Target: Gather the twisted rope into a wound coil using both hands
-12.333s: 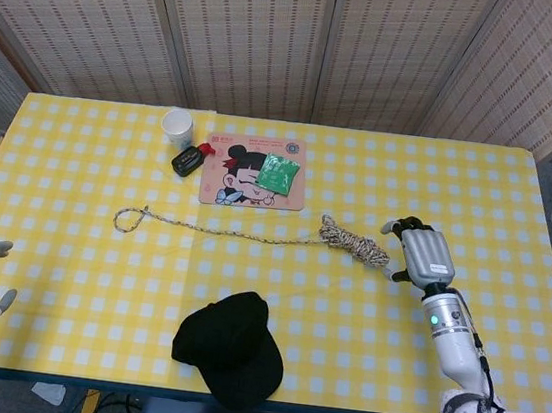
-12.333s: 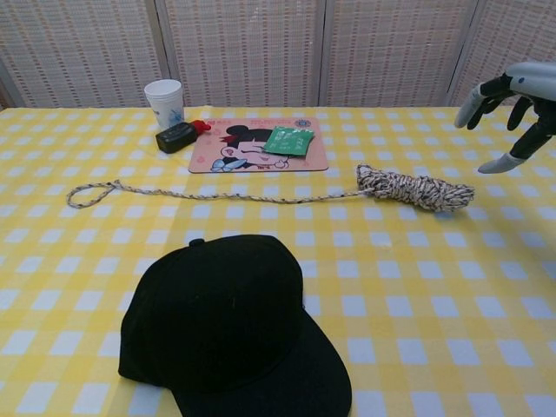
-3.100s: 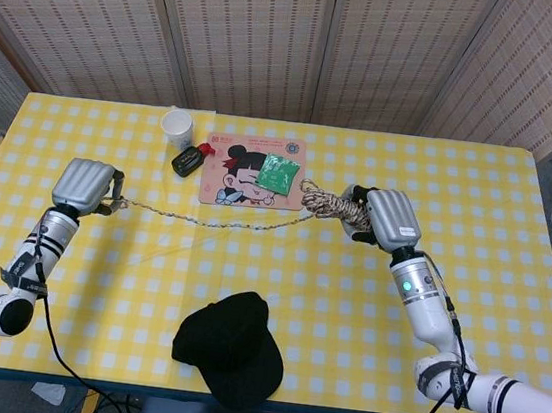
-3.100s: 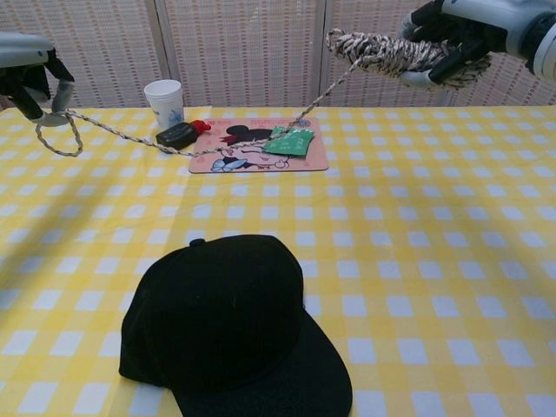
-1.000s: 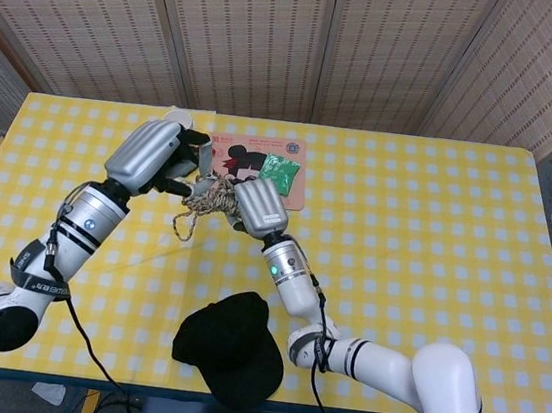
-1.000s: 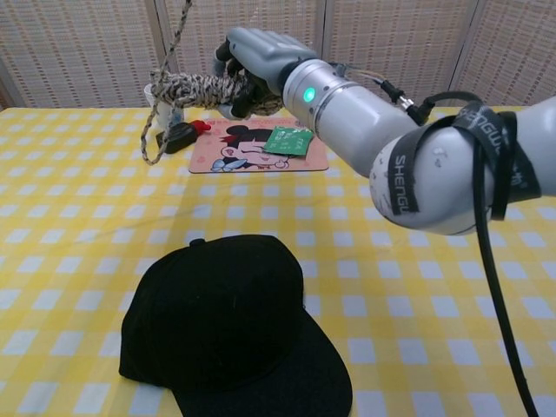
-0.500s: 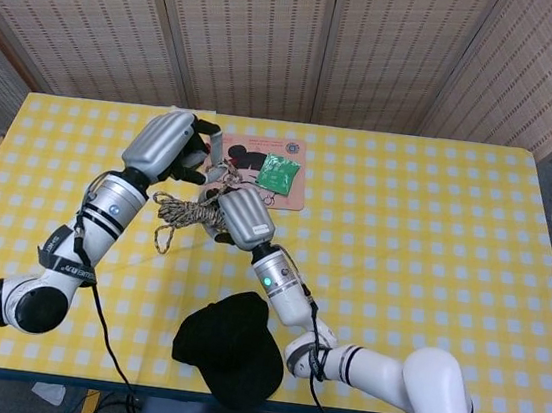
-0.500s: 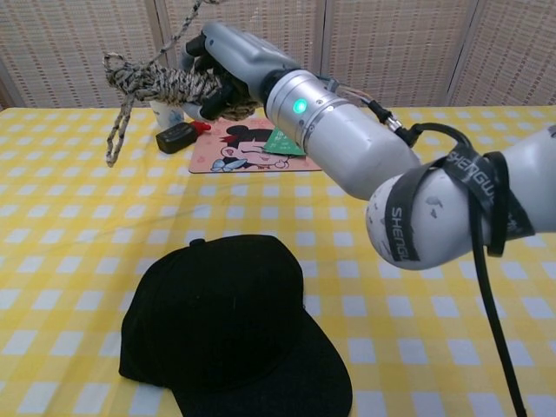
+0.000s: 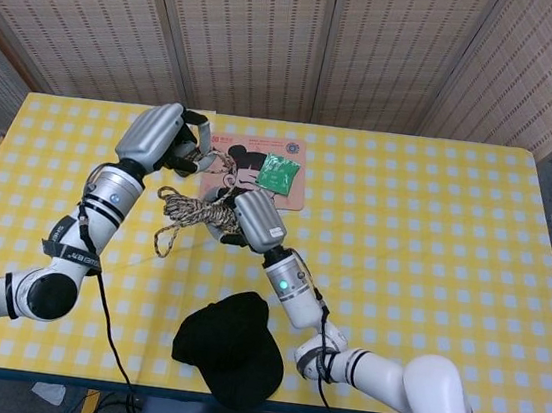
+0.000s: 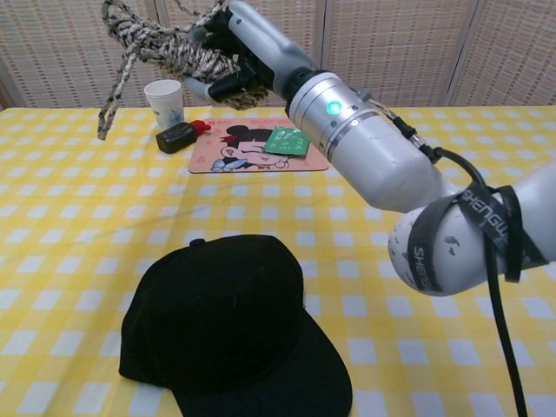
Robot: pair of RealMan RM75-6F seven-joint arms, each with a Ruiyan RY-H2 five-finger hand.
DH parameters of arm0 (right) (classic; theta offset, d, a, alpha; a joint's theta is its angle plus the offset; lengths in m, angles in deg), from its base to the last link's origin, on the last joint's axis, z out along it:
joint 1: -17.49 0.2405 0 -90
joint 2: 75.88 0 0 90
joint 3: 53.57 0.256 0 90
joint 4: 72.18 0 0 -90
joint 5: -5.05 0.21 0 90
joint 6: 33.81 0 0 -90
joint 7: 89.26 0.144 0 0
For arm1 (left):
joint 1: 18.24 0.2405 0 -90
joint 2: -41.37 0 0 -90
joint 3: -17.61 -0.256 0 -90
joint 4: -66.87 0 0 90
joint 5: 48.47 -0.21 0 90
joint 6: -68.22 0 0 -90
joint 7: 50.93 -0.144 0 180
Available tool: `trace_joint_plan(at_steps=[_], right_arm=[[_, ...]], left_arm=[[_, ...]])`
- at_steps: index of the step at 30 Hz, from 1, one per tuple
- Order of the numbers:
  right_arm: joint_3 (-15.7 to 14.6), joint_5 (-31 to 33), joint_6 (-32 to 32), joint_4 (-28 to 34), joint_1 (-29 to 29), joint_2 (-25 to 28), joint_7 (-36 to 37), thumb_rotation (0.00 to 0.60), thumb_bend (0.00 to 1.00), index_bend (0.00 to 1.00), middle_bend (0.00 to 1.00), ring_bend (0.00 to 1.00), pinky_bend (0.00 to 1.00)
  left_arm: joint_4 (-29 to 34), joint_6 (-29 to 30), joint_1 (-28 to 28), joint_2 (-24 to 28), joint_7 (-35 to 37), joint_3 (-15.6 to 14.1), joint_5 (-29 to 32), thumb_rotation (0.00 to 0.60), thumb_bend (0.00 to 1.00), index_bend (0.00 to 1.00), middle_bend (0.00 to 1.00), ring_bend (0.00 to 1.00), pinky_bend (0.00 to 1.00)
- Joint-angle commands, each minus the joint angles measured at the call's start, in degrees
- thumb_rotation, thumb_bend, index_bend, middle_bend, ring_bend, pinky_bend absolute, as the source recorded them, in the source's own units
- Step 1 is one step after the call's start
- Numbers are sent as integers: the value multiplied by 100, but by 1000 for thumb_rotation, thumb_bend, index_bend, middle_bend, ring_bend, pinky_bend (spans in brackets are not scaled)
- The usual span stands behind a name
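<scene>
The speckled twisted rope (image 9: pixel 187 210) is mostly wound into a bundle, held in the air above the yellow checked table (image 9: pixel 434 236). My right hand (image 9: pixel 256 220) grips the bundle's right end; in the chest view the right hand (image 10: pixel 246 50) holds the rope (image 10: pixel 165 45) high up. A short strand runs up from the bundle to my left hand (image 9: pixel 165 137), which pinches it by the fingers. A loose looped end (image 9: pixel 161 240) dangles below the bundle (image 10: pixel 113 94). The chest view does not show the left hand.
A black cap (image 9: pixel 230 348) lies at the table's near edge, also large in the chest view (image 10: pixel 234 321). Behind the hands lies a cartoon mouse pad (image 10: pixel 252 148) with a green packet (image 10: pixel 289 141), beside a black device (image 10: pixel 176 136) and a white cup (image 10: pixel 163 101).
The right hand has raised and tilted the bundle higher in the chest view. The left hand shifted slightly left and back, still on the strand.
</scene>
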Motion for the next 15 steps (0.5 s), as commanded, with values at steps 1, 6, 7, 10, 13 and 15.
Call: trace_joint_plan(at_steps=[1, 6, 7, 10, 13, 15], right_arm=[[-27, -170, -158, -43, -108, 44, 446, 600, 497, 848, 665, 520, 610], [-148, -420, -374, 13, -224, 149, 848, 600, 489, 852, 665, 520, 610], [-172, -457, -404, 38, -249, 176, 915, 600, 487, 854, 665, 520, 610], [-240, -564, -526, 94, -340, 264, 1046, 600, 482, 858, 665, 520, 610], [-302, -656, -667, 144, -452, 359, 1172, 600, 481, 861, 665, 520, 610], [-320, -687, -751, 169, -523, 410, 1252, 600, 481, 864, 666, 520, 610]], left_arm=[[-139, 28, -70, -84, -147, -99, 141, 600, 345, 811, 1000, 1000, 1000], [-526, 19, -136, -204, -239, -148, 482, 600, 345, 811, 1000, 1000, 1000], [-585, -37, -204, -239, -286, -135, 594, 600, 345, 811, 1000, 1000, 1000], [-621, 81, -217, -281, -436, -222, 748, 600, 345, 810, 1000, 1000, 1000], [-689, 70, -138, -255, -477, -293, 700, 600, 345, 810, 1000, 1000, 1000], [-741, 45, -79, -245, -478, -335, 670, 600, 345, 811, 1000, 1000, 1000]])
